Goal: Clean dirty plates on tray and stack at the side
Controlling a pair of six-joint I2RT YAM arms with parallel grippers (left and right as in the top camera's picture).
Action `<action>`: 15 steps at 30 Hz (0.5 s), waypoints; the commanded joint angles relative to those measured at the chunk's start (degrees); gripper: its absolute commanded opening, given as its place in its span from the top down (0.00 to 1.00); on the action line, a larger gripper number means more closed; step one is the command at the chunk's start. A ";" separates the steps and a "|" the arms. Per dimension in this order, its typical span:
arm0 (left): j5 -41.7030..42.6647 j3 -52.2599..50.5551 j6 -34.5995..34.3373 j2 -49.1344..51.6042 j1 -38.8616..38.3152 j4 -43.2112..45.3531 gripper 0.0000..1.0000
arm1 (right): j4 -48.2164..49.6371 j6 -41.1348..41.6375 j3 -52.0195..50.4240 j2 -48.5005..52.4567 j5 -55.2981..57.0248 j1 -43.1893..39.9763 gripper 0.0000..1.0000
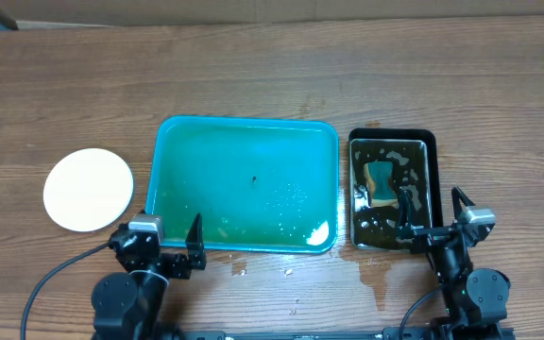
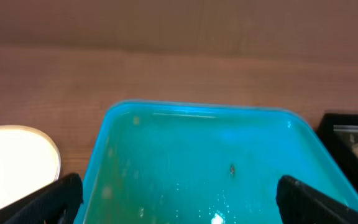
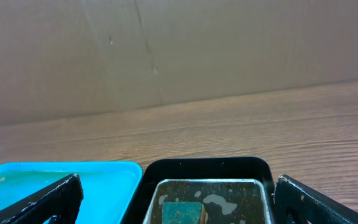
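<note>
The plates (image 1: 88, 189) sit as what looks like one white-topped pile on the table (image 1: 253, 66) left of the wet tray (image 1: 244, 121), which carries none, so your left gripper (image 1: 170, 236) and right gripper (image 1: 433, 222) park with jaws wide, empty.

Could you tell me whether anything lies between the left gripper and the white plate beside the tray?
Nothing visible does. The white plate lies on the table left of the tray, apart from it; the open left gripper sits at the tray's near-left corner, only bare wood between.
</note>
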 commanded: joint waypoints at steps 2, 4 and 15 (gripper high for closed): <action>-0.61 -9.11 -1.68 -4.59 -0.44 14.21 0.00 | 0.31 -0.35 -0.57 -0.46 -0.04 -0.52 0.00; -0.87 -11.89 -1.64 -4.55 -0.44 21.62 0.00 | 0.31 -0.35 -0.57 -0.46 -0.04 -0.52 0.00; -1.03 -19.28 1.40 -4.55 -0.42 29.83 0.00 | 0.31 -0.35 -0.57 -0.46 -0.04 -0.52 0.00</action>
